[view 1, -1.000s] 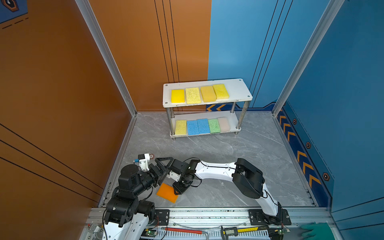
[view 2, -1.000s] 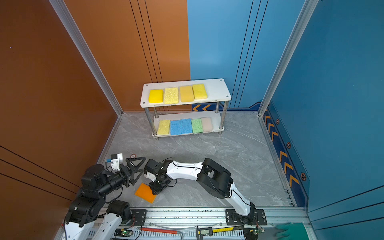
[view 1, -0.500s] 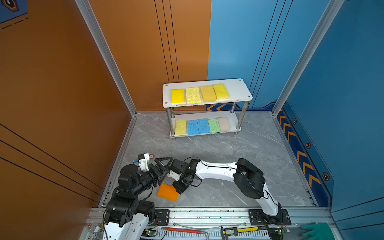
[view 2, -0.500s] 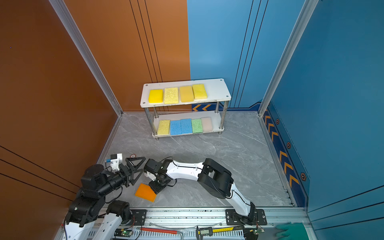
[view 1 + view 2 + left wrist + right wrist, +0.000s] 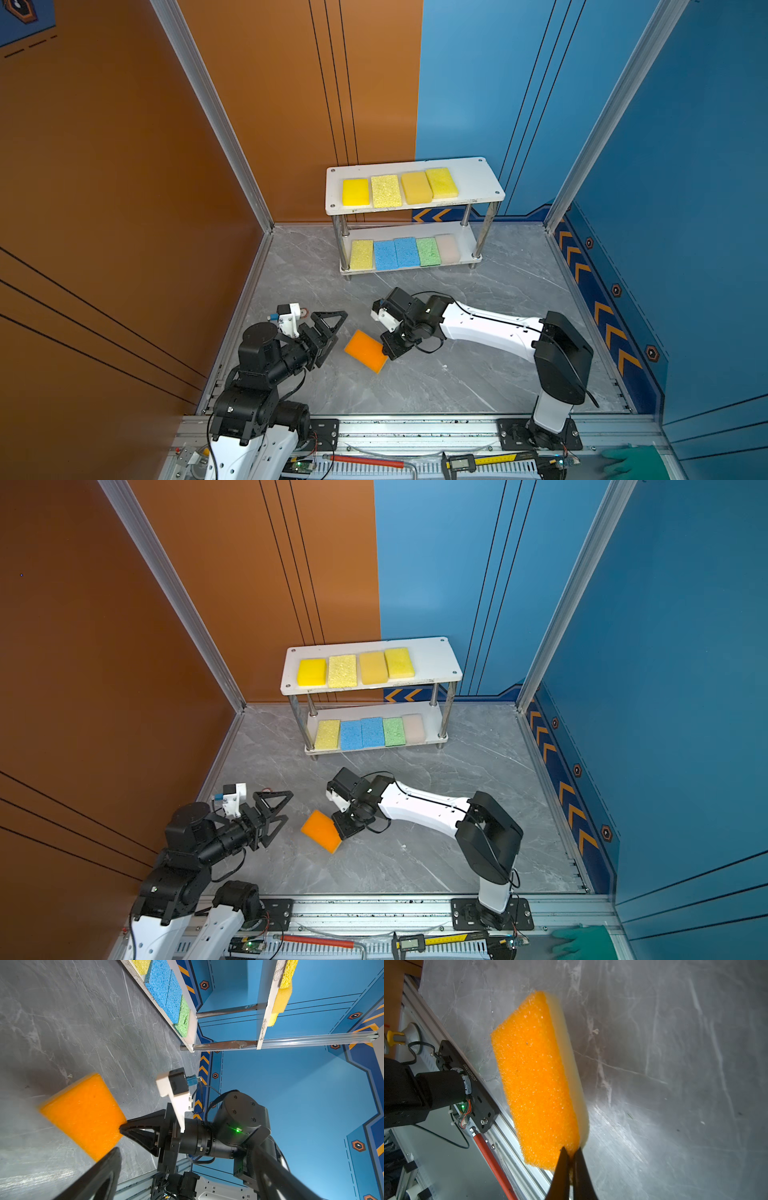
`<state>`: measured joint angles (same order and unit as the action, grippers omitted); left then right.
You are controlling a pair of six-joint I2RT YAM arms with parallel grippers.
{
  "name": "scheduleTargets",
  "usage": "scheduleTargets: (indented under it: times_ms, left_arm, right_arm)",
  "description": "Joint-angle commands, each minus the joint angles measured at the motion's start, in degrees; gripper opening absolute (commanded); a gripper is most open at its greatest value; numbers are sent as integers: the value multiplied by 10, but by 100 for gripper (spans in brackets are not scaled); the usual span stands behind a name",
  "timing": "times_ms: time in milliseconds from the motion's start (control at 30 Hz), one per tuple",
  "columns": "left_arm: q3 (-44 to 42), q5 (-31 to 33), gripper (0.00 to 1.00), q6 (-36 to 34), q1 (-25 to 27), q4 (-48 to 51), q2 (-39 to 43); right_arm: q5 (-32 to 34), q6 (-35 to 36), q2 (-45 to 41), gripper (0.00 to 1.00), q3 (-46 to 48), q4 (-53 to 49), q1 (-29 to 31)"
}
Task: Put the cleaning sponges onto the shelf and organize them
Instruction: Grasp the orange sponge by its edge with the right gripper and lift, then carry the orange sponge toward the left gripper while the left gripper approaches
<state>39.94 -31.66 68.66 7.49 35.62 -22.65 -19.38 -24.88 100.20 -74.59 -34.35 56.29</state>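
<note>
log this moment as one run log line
right gripper shut on orange sponge edge | left gripper open, empty | stage: pickup, not yet on shelf

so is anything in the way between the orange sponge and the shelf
Nothing visible does. The right tool is shut on the orange sponge, and only bare floor lies between it and the shelf. The lower board is full; the top board has room at its right end.

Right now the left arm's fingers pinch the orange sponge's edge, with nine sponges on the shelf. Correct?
Wrong arm: the right gripper pinches the orange sponge at its edge, clear in the right wrist view; the left gripper stands open. Nine sponges are on the shelf.
</note>
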Motion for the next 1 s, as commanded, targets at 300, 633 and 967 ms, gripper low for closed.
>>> scheduleTargets:
  times_ms: [300, 633, 967]
  left_arm:
    - [40, 54, 98, -56, 110, -35, -99]
    - [66, 164, 98, -81, 330, -237, -272]
    - [86, 161, 98, -78, 356, -389, -351]
  right_arm:
    - [-38, -89, -265, 0, 183, -7, -157]
    - [-104, -149, -429, 0, 209, -30, -294]
    - [-166, -143, -418, 0, 115, -70, -318]
